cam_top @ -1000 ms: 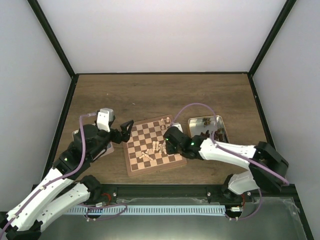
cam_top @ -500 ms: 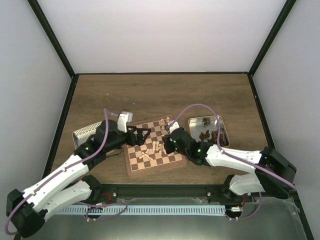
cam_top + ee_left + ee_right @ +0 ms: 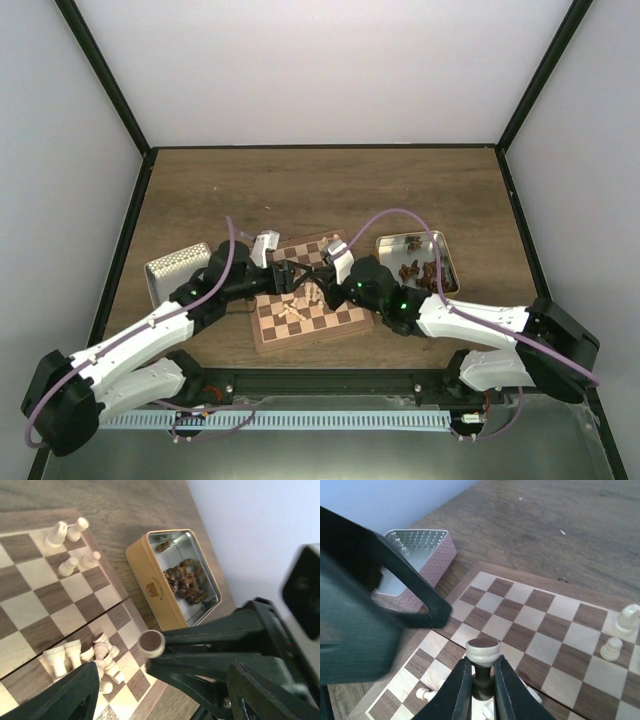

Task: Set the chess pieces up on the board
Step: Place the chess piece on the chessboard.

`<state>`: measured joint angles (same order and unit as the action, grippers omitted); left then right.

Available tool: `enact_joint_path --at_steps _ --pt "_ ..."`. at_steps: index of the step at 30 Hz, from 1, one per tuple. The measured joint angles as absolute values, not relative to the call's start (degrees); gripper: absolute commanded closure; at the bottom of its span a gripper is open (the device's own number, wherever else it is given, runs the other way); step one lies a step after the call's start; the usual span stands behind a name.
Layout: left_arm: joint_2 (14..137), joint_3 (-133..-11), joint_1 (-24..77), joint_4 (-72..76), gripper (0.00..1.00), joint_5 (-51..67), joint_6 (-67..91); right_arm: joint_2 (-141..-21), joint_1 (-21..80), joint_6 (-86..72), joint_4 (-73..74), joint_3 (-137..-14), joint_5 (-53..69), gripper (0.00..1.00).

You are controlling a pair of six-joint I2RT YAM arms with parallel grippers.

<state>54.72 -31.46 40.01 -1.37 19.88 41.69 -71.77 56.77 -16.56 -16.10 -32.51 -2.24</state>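
The board point(image 3: 335, 322) lies between my arms. My right gripper point(image 3: 482, 680) is shut on the stem of a pale cream chess piece point(image 3: 482, 651), holding it base-up above the board's point(image 3: 555, 630) near squares. My left gripper point(image 3: 290, 274) is open, its jaws wide apart, facing the right gripper point(image 3: 318, 284) just left of it. In the left wrist view the held piece point(image 3: 151, 644) shows between the right gripper's fingers. Several cream pieces point(image 3: 85, 657) lie toppled on the board point(image 3: 30, 605), and four point(image 3: 67, 566) stand at its far corner.
A silver tin point(image 3: 415, 262) right of the board holds dark brown pieces point(image 3: 182, 582). A pale perforated basket point(image 3: 178, 268) sits left of the board and also shows in the right wrist view point(image 3: 417, 555). Black-framed walls enclose the table.
My left arm has swung right from the left basket to over the board, its open jaws now facing the right gripper. The right gripper has stayed over the toppled pieces, holding the cream piece.
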Motion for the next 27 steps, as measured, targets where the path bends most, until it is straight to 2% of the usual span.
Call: enact_joint_path --at_steps 4,8,16,21,24,27 --pt "57.8 -31.5 40.0 -1.3 0.47 19.7 44.7 -71.8 56.8 -14.7 -18.2 -32.5 -0.8 0.90" --pt "58.9 -31.4 40.0 1.5 0.56 19.7 48.6 -71.8 56.8 -13.4 -19.5 -32.4 0.5 0.90" --pt "60.8 -29.8 40.0 8.2 0.65 20.8 54.9 -71.8 56.8 -12.6 -20.9 -32.4 1.7 0.90" --pt "61.4 -29.1 40.0 10.0 0.86 21.8 56.7 -71.8 56.8 -12.7 -20.4 -32.4 1.6 0.89" --pt "61.3 -28.5 39.7 10.7 0.92 21.9 57.5 -71.9 56.8 -12.9 -20.3 -32.4 1.5 0.85" --pt "61.2 -28.2 39.7 10.8 0.93 21.9 58.3 -72.0 56.8 -13.8 -20.2 -32.4 1.5 0.73"
